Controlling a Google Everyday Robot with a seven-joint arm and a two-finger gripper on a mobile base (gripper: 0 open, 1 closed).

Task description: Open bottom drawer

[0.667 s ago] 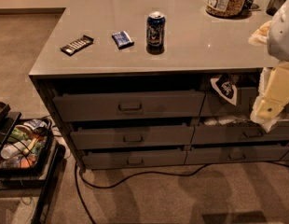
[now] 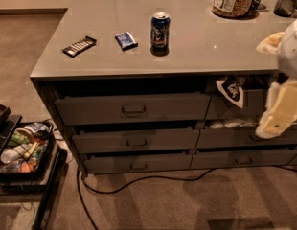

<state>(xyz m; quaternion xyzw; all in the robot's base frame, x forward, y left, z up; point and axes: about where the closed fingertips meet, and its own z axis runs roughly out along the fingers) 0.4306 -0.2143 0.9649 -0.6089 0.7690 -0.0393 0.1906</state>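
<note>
While the cream-coloured gripper point(image 2: 279, 115) is held at the far right edge of the view, in front of the right-hand drawer stack and level with its top drawer, nothing is touched by it that can be made out. Open or closed: open.

The wide, shallow dark grey bottom drawer point(image 2: 138, 163) is found lowest in the left stack of three, just above the carpet, well left of the gripper. Its small rectangular centre pull point(image 2: 138, 166) is left free. No inside is seen.

On the grey bench point(image 2: 196, 56): a blue drink can point(image 2: 160, 30) upright, a small blue packet point(image 2: 125, 40) and a dark flat bar point(image 2: 79, 46) to its left.

A black cable point(image 2: 139, 182) is laid across the carpet below the drawers.
</note>
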